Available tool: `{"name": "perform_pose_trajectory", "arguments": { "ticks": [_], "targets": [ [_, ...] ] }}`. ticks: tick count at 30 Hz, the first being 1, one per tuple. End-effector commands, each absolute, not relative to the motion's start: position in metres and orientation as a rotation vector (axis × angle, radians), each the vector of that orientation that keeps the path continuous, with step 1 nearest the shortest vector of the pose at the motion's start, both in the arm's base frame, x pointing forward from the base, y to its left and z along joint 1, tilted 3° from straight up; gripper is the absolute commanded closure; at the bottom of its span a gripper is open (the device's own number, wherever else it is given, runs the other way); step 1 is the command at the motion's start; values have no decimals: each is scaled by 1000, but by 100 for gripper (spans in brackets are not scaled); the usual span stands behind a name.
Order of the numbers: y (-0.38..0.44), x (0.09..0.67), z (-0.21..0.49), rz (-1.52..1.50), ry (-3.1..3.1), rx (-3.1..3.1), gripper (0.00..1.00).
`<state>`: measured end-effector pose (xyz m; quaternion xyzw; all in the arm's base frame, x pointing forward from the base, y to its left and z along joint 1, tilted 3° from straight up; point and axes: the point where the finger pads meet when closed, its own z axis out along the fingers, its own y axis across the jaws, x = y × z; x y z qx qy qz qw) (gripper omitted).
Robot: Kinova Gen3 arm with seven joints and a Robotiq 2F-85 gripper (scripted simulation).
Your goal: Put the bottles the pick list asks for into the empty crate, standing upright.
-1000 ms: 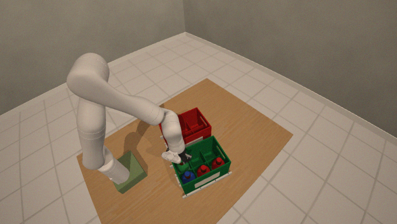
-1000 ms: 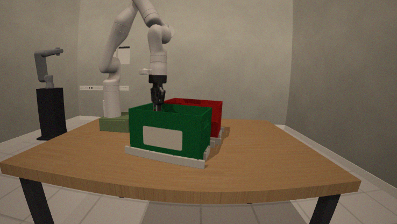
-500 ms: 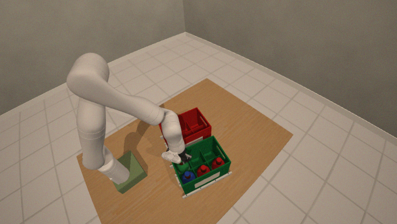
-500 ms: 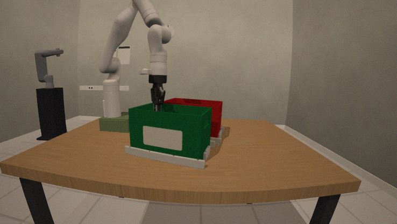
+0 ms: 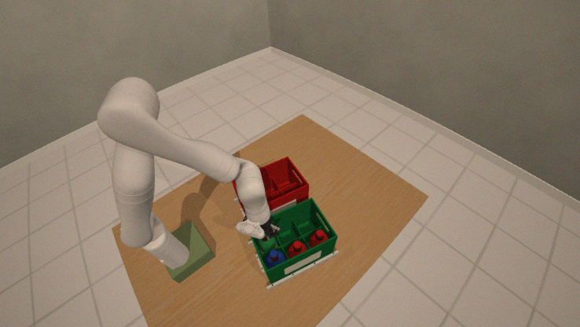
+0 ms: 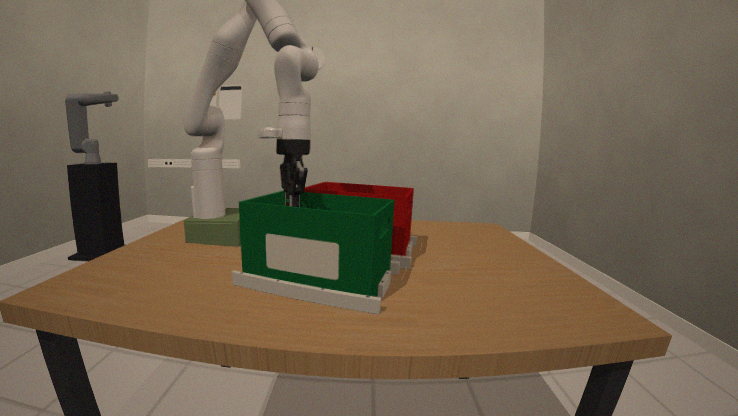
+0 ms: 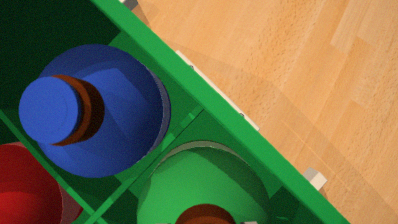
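The green crate (image 5: 332, 240) (image 6: 310, 227) (image 7: 220, 112) holds a blue bottle (image 5: 275, 256) (image 7: 100, 125), two red bottles (image 5: 297, 248) (image 5: 318, 237) and a green bottle (image 7: 200, 185) with a brown neck. One red bottle also shows in the wrist view (image 7: 25, 185). My gripper (image 5: 271, 232) (image 6: 293, 198) reaches down into the crate's near-left back compartment. Its fingers are closed on the green bottle's neck, which sits at the bottom edge of the wrist view. The red crate (image 5: 292, 190) (image 6: 400, 211) stands behind, empty. The arm hides the pick list.
Both crates sit in white base frames (image 5: 302, 277) (image 6: 304, 294). The arm's green pedestal (image 5: 190, 248) (image 6: 211, 229) stands left of the crates. A second grey arm on a black stand (image 6: 93, 206) is off the table at the left.
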<state>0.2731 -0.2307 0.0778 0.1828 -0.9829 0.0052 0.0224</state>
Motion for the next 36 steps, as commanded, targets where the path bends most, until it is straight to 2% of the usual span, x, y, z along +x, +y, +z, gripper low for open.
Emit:
{"name": "perform_pose_trajectory", "arguments": {
  "ticks": [1,13,14,36],
  "targets": [
    [-231,273,78,17,-3045,567,63],
    [-231,274,88,17,-3045,567,63],
    [-231,274,90,17,-3045,567,90],
    [-230,275,120,17,-3045,567,90]
  ]
}}
